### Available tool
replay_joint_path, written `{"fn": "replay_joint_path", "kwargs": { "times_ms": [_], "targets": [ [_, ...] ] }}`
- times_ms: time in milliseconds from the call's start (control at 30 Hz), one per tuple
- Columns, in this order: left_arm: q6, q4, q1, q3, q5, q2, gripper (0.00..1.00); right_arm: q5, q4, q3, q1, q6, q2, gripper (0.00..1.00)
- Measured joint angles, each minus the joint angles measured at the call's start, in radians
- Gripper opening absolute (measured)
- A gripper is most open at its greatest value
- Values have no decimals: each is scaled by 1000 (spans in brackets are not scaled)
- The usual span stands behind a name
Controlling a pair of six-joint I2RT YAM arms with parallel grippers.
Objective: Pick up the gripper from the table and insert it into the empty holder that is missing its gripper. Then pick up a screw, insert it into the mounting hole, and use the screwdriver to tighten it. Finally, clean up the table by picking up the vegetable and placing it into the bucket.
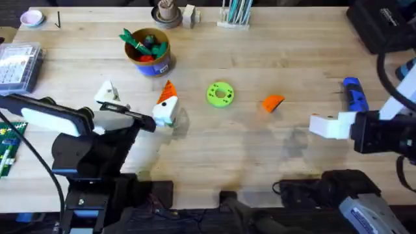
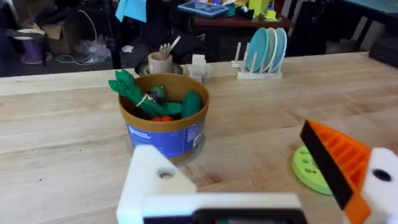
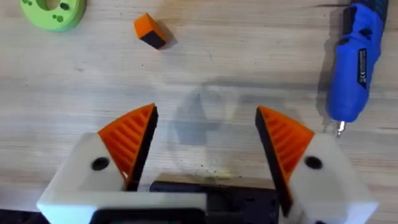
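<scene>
My right gripper (image 3: 205,146) is spread wide over bare wood, with nothing between its two orange ribbed pads (image 3: 130,140); in the overhead view its white fingers (image 1: 331,125) sit at the right side of the table (image 1: 260,156). My left gripper (image 2: 261,180) is also open and empty: one finger is the holder (image 2: 149,180), a plain white block with a mounting hole and no pad, while the other carries an orange ribbed tip (image 2: 333,158). From overhead that tipped finger (image 1: 166,104) shows at centre left. The right wrist view resolves what the overhead view renders only as an orange speck: the loose gripper (image 3: 151,31) lies on the wood, orange with a dark face, just beside the flat green disc (image 3: 54,11) and well apart from the blue screwdriver (image 3: 356,59). The screwdriver lies near my right fingers, its metal bit just showing at the end nearest them; it bears a dark label whose print is too small to read. The left wrist view looks sidelong into the bucket (image 2: 165,127), which holds green and red toy vegetables; its blue band carries white writing I cannot make out. From overhead the bucket (image 1: 148,52) stands at the far left-centre of the table.
</scene>
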Motion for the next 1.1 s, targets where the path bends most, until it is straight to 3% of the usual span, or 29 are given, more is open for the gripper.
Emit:
{"fn": "replay_joint_path", "kwargs": {
  "times_ms": [300, 433, 733, 967, 1100],
  "targets": [
    [0, 0, 0, 0, 5, 0, 992, 0, 40, 0, 0, 0, 0, 992],
    [0, 4, 0, 0, 59, 0, 993, 0, 124, 0, 0, 1, 0, 992],
    [1, 3, 0, 0, 353, 0, 993, -20, 297, 1, 0, 67, 8, 992],
    [67, -26, 0, 2, 639, 0, 993, -85, 276, 2, 0, 85, 62, 992],
    [88, -41, 0, 2, 748, 0, 992, -100, 273, 2, 0, 106, 64, 992]
  ]
}}
